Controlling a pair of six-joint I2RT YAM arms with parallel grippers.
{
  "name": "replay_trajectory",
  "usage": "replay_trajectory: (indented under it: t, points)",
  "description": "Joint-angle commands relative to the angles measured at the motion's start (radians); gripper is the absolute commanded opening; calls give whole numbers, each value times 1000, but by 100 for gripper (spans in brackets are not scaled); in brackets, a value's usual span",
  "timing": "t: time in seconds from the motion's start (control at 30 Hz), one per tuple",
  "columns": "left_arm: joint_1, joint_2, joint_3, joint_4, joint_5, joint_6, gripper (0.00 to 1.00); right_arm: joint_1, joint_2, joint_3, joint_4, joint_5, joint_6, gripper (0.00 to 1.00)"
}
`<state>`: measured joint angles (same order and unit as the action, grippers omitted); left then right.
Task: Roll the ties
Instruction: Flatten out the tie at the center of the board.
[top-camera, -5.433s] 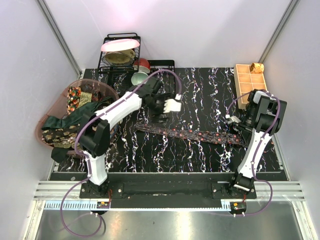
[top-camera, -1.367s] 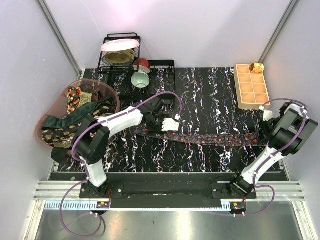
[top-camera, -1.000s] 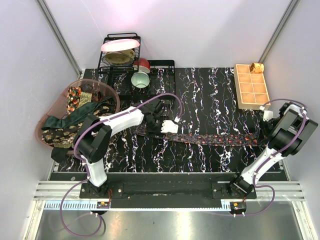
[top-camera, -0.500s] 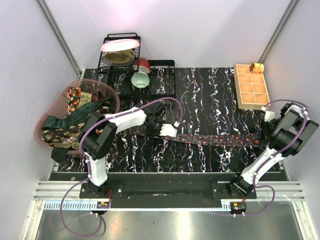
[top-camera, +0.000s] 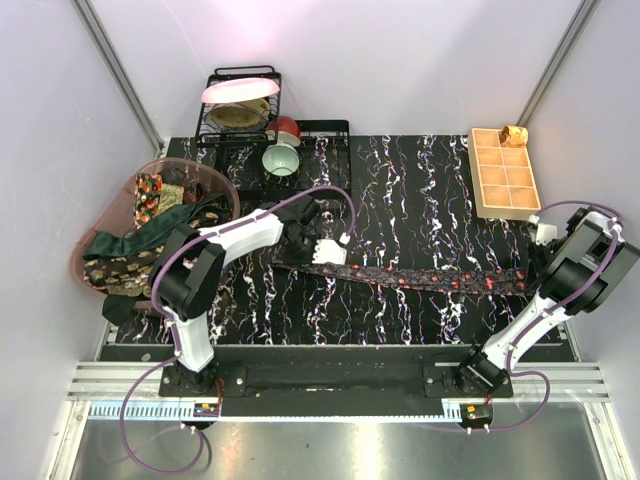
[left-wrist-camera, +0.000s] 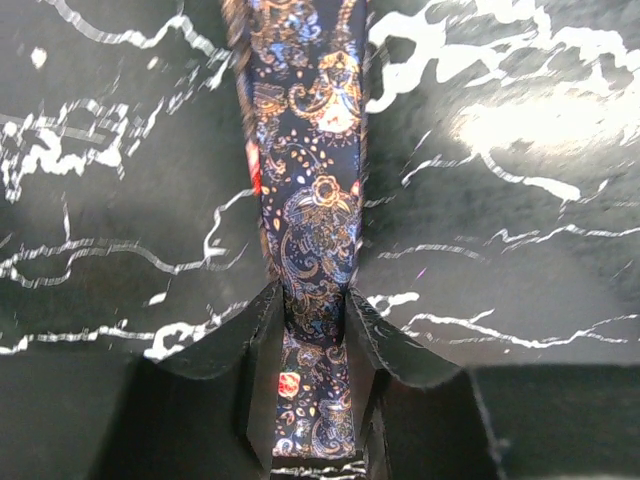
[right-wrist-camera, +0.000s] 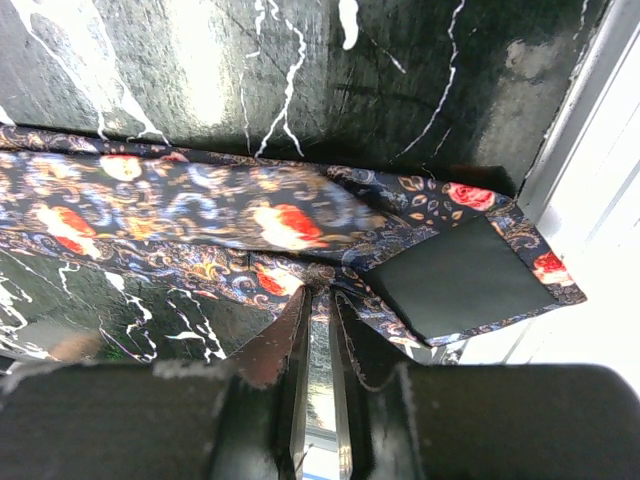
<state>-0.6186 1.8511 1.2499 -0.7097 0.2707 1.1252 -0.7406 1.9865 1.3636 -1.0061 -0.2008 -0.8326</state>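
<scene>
Pale walls (top-camera: 420, 60) enclose a black white-veined tabletop (top-camera: 420, 190) under bright light.

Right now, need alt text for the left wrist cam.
The left claw is closed on a narrow dark tie patterned with gold paisley and red flowers, gripping it from both sides. The tie runs flat from the claw to the top edge of the view, across a black tabletop with white marble veins.

Lab test cell: white panel walls (top-camera: 400, 60), aluminium framing (top-camera: 120, 72).
</scene>
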Motion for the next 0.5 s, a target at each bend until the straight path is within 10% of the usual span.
replay_trajectory:
  t: [0.0,0.47]
  points:
    - [33,-27,14,-7,10,-5,32,-16,44,0,124,69,-45,18]
    - [45,13,72,-11,68,-116,48,-19,75,45,196,130,-161,21]
